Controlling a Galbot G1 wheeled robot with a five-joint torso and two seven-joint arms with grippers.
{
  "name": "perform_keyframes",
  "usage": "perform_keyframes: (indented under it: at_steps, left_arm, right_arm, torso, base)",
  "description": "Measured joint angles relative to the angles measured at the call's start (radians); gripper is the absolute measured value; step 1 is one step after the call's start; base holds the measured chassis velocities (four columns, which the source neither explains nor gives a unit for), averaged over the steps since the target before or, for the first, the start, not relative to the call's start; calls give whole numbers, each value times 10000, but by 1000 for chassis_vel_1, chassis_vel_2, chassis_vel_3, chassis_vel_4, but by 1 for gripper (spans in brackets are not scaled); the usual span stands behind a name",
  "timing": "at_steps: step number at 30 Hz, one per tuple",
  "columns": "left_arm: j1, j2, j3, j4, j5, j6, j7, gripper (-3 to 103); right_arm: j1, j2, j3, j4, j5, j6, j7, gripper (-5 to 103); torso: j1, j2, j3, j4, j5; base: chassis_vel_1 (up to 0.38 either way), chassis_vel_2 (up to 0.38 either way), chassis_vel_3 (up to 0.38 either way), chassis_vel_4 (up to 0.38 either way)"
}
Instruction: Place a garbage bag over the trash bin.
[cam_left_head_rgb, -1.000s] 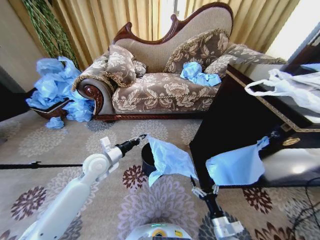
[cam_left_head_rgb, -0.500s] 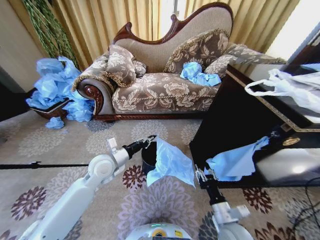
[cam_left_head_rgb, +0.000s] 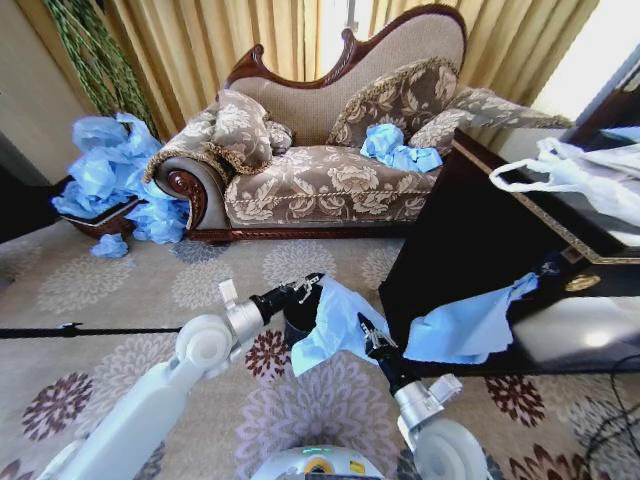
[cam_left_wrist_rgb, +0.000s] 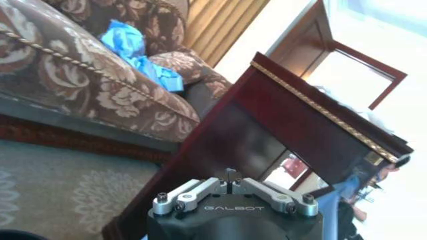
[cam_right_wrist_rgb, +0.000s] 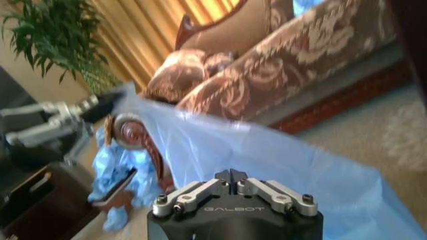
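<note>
Midway, I had both tools, left (cam_left_head_rgb: 308, 287) and right (cam_left_head_rgb: 367, 333), pinched shut on the garbage bag (cam_left_head_rgb: 335, 320), stretched above the trash bin (cam_left_head_rgb: 298, 318), not yet lowered over its rim.

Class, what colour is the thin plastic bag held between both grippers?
Light blue, translucent garbage bag; head view shows it best.

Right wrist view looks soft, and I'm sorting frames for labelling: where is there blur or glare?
Right wrist view: garbage bag and sofa smeared. Left wrist view: window side blown out white. Head view: sharp, with glare on the cabinet top.
</note>
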Motion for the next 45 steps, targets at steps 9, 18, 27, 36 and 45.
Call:
perform_keyframes:
  at_steps: [9,18,27,36,45]
  left_arm:
    - [-33,134,35,-387,25,-44,372,0]
    - [390,519,-64,-679,87,-163,709,0]
    - [138,865,117,-1268,-309,-234,1028,0]
    - [-110,1019,-18,-1264,-471,-524,1220,0]
    - [-23,920,-110,-1046,-438,-644,1295,0]
  right_arm:
    - [-95,-82,-216,-244,-403,108,-260,0]
    - [-55,-283,495,-194,-461,196,-363,0]
    - [244,-195,99,-533,-639,349,-592,0]
    - [-201,-88,-723,-571,-1338,541,-892,0]
    - [-314,-19,-457,-654,-1619,757,-912,0]
  torso:
    - [0,1,0,-2,3]
    - [0,1,0,-1,-1]
    - [0,1,0,-1,-1]
    - [0,1,0,-1,-1]
    - [0,1,0,-2,0]
  base:
    - [0,0,0,0]
    - [0,0,0,0]
    - [0,0,0,0]
    - [0,0,0,0]
    - [0,0,0,0]
